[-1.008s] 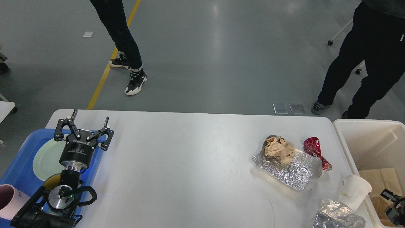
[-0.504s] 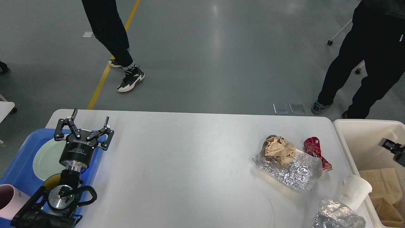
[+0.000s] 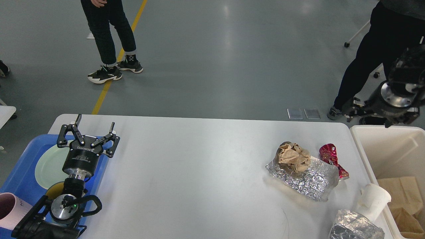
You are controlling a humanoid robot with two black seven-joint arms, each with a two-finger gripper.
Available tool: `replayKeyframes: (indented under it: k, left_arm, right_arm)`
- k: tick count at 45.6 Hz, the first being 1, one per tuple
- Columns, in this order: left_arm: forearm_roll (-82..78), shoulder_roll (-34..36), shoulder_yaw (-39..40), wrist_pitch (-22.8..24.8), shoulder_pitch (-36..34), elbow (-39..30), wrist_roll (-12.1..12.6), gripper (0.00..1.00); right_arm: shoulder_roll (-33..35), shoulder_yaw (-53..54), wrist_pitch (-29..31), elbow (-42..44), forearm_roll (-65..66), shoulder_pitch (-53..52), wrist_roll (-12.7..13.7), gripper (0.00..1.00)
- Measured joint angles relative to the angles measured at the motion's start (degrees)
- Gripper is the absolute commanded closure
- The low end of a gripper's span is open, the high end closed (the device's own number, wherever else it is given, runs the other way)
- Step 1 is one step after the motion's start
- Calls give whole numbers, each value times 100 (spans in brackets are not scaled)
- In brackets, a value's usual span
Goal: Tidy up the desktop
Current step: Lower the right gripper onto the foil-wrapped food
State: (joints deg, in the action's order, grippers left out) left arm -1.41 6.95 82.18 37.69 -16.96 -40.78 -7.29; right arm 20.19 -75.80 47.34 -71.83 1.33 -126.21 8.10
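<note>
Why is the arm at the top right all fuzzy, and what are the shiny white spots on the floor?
In the head view, the right arm looks smeared, probably because it is moving fast, so its gripper cannot be made out. The left gripper is sharp and open. The white streaks on the grey floor are glare from lights overhead, and the crumpled foil sparkles the same way.

Left gripper (image 3: pixel 94 127) is all black: a round barrel body with white lettering, linkage fingers dotted with silver screws. Behind it, over the blue tray (image 3: pixel 20 169), there's a shiny silver wrist ring, a looped black cable and a tiny green light. Right arm (image 3: pixel 396 96) shows a silver disc on black housing.
</note>
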Motion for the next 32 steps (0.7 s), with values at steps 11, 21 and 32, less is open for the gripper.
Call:
replayKeyframes:
  k: [11,21,32]
  left_arm:
    - [0,5,0,-8,0,0,0,3]
    - [0,9,0,-8,0,0,0,3]
    - [0,7,0,-8,0,0,0,3]
  right_arm:
    - [294,113,193,-1426,-27,-1468,41,0]
    - [325,-73,135,-1796,-29,-1657,44,0]
    - [354,-118,126,-1851,-34,-1660,43,0]
